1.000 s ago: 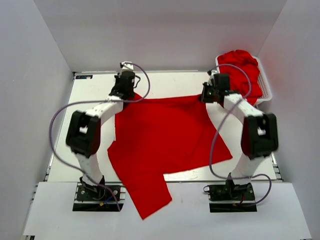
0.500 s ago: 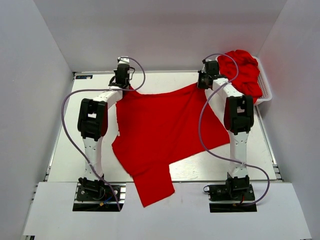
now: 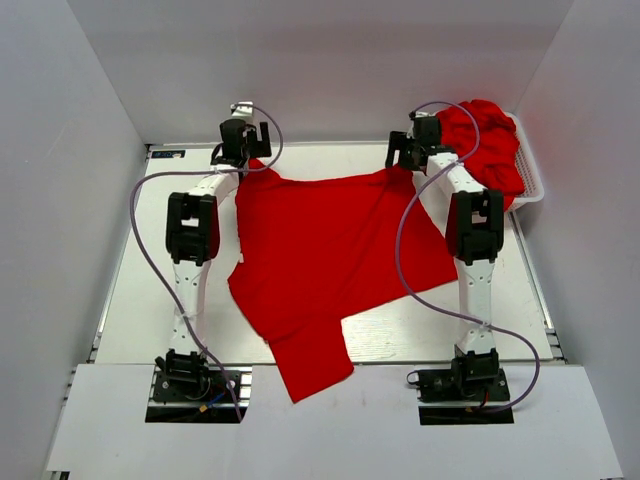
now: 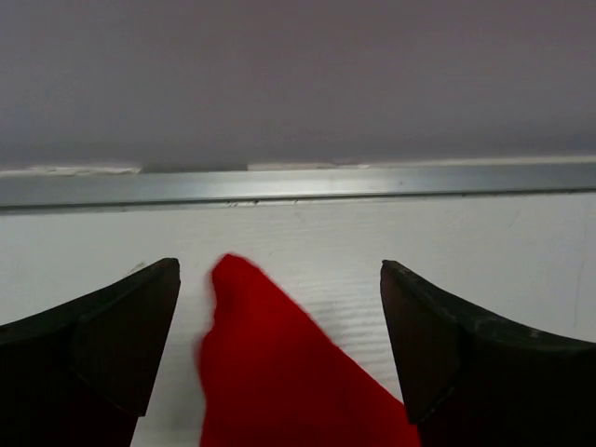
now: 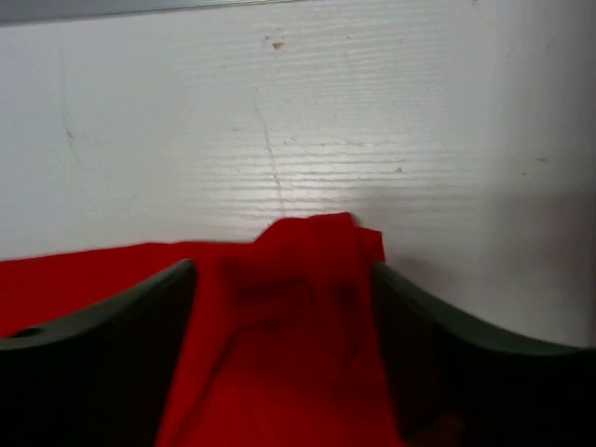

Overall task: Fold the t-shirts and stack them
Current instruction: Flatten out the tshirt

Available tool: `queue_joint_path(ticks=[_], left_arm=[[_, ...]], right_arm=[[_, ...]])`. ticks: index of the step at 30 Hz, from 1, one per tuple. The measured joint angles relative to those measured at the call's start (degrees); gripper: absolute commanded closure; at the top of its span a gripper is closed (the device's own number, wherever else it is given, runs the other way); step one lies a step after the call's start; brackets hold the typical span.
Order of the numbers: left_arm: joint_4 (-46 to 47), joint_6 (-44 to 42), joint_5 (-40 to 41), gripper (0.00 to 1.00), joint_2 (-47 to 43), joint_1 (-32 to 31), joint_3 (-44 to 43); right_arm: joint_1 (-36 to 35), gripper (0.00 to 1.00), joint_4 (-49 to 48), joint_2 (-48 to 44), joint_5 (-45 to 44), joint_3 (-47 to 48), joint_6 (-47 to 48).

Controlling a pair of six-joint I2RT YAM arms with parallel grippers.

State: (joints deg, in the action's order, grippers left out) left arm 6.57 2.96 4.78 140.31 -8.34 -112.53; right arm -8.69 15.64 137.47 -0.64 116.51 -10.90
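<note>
One red t-shirt (image 3: 330,250) lies spread across the white table, one sleeve hanging over the near edge. My left gripper (image 3: 243,150) is at the shirt's far left corner, open. In the left wrist view that corner (image 4: 270,372) lies loose on the table between the spread fingers of the left gripper (image 4: 279,268). My right gripper (image 3: 410,152) is open at the far right corner. In the right wrist view the bunched corner (image 5: 307,279) rests between the parted fingers of the right gripper (image 5: 284,267). More red t-shirts (image 3: 485,140) are heaped in the basket.
The white slotted basket (image 3: 532,182) stands at the back right corner, just right of my right arm. The table's metal back edge (image 4: 298,183) and the back wall are close ahead of both grippers. Grey side walls enclose the table.
Both arms stretched toward the back wall, dragging the shirt farther up the table. Both grippers then opened and let go of the shirt's far corners.
</note>
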Motion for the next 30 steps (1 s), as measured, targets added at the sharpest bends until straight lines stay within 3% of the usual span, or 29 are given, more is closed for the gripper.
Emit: queue_joint_path(ticks=[3, 8, 15, 18, 25, 30], left_arm=[[-1.86, 1.03, -2.67, 0.00, 3.56, 0.35, -5.46], [-5.49, 1.11, -4.20, 0.00, 3.45, 0.70, -7.52], [-16.96, 1.11, -2.84, 0.00, -2.16, 1.42, -7.45], [-23.04, 2.75, 0.02, 0.00, -11.91, 1.49, 1.05], [-29.35, 10.43, 3.78, 0.00, -42.86, 1.51, 34.91], [-33.24, 13.46, 3.37, 0.00, -53.05, 0.94, 50.12]], right_arm=[[0.04, 0.10, 0.26, 1.46, 1.55, 2.80, 0.63], [-0.02, 0.10, 0.59, 1.29, 5.27, 3.52, 0.98], [-0.74, 0.10, 2.03, -2.84, 10.49, 0.59, 1.64], [-1.81, 0.10, 3.43, -8.44, 11.34, -4.20, 2.36], [-5.44, 0.10, 2.82, -25.22, 10.40, -24.50, 1.64], [-5.38, 0.10, 2.25, -32.72, 8.46, -37.24, -0.15]])
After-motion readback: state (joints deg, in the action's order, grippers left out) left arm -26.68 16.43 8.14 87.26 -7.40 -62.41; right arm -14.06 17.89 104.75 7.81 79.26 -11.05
